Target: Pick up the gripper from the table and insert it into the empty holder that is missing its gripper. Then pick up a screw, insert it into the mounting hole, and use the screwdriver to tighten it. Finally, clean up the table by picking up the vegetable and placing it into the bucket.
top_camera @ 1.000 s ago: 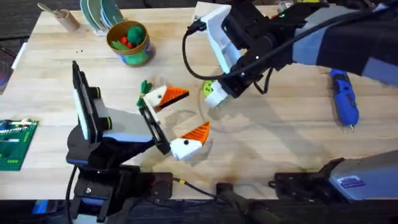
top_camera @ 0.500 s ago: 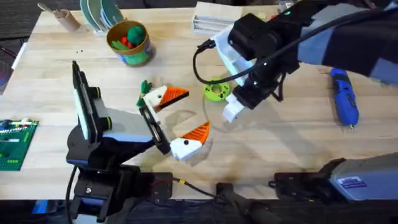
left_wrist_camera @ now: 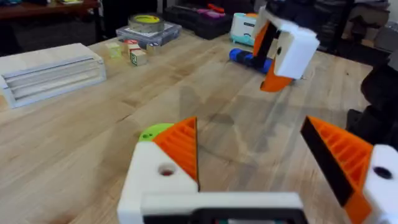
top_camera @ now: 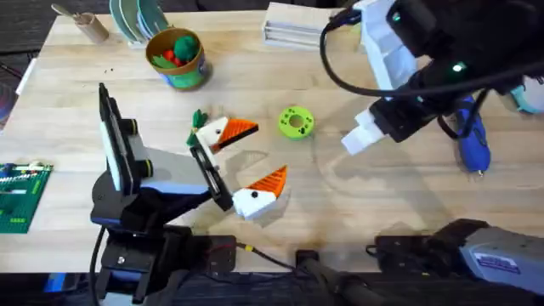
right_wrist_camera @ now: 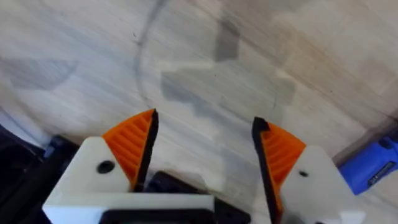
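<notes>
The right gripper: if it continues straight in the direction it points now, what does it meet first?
Probably bare wooden table: the right gripper, open, faces empty wood. The bright blue screwdriver lies off to the side.

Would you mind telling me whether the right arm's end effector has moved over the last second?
Yes. The right end effector has swung rightward, away from the green disc it hovered over, toward the blue screwdriver.

Bright, even overhead light casts soft shadows on the table (top_camera: 255, 110); wrist views blur nearby.
</notes>
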Available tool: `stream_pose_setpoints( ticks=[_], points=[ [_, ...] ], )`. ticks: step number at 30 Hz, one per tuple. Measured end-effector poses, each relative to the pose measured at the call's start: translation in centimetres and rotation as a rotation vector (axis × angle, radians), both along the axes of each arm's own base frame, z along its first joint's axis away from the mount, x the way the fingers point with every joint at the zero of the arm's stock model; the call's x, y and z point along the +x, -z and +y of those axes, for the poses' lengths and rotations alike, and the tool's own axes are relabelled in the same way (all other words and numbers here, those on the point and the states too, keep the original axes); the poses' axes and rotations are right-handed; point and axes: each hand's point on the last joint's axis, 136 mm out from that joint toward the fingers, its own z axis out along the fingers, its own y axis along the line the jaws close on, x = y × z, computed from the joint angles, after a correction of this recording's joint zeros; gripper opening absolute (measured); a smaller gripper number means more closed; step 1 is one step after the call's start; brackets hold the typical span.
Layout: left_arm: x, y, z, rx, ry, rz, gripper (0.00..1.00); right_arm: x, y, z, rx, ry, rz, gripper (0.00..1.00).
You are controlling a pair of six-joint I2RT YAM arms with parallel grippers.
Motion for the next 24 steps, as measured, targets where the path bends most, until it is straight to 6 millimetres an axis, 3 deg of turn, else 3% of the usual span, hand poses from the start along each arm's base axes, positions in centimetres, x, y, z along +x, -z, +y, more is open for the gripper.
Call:
stream_pose_setpoints(
  ticks=[3,6,9,17,24],
  points=[
    [0.0,0.0,0.0,0.0,0.0,0.0,0.993,0.6,0.1,0.3,0.037,0.026,-0.062,0.917],
    [0.0,0.0,0.0,0.0,0.0,0.0,0.993,1.7,1.5,1.0,0.077,0.063,-0.109,0.917],
    [0.0,0.0,0.0,0.0,0.0,0.0,0.993,3.2,2.6,2.6,0.142,0.098,-0.157,0.918],
    [0.0,0.0,0.0,0.0,0.0,0.0,0.993,6.4,3.2,7.5,0.253,0.071,-0.256,0.918],
    [0.0,0.0,0.0,0.0,0.0,0.0,0.993,6.0,6.0,9.8,0.23,0.027,-0.221,0.919]
  ],
)
